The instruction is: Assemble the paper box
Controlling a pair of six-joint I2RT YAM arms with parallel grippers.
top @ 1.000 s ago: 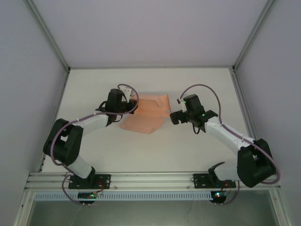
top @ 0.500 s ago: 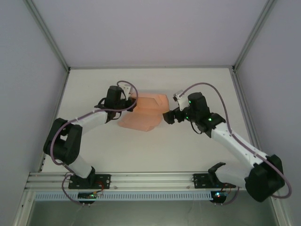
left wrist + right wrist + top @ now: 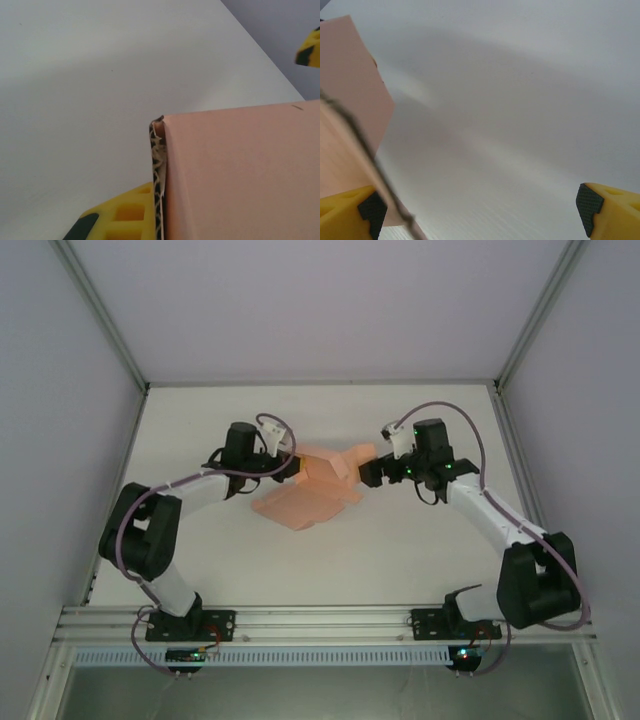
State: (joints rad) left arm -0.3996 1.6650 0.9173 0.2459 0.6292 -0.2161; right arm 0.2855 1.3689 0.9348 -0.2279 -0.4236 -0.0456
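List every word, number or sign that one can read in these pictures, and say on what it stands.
None: no readable text stands on the paper box or on the table.
The small dark mark on the card, in the left wrist view, is not a letter.

Soft, even light falls from above in the top view. The tabletop (image 3: 400, 550) reads pale and matte with no glare, and only faint, diffuse shadows lie beside the paper box (image 3: 310, 495). In the left wrist view the paper box (image 3: 240, 170) is close to the lens and slightly soft. The surface behind it brightens toward the upper left. In the right wrist view a broad blurred shadow runs diagonally out from the paper box (image 3: 350, 100). The yellow tips of the right gripper (image 3: 480, 212) are fairly sharp.
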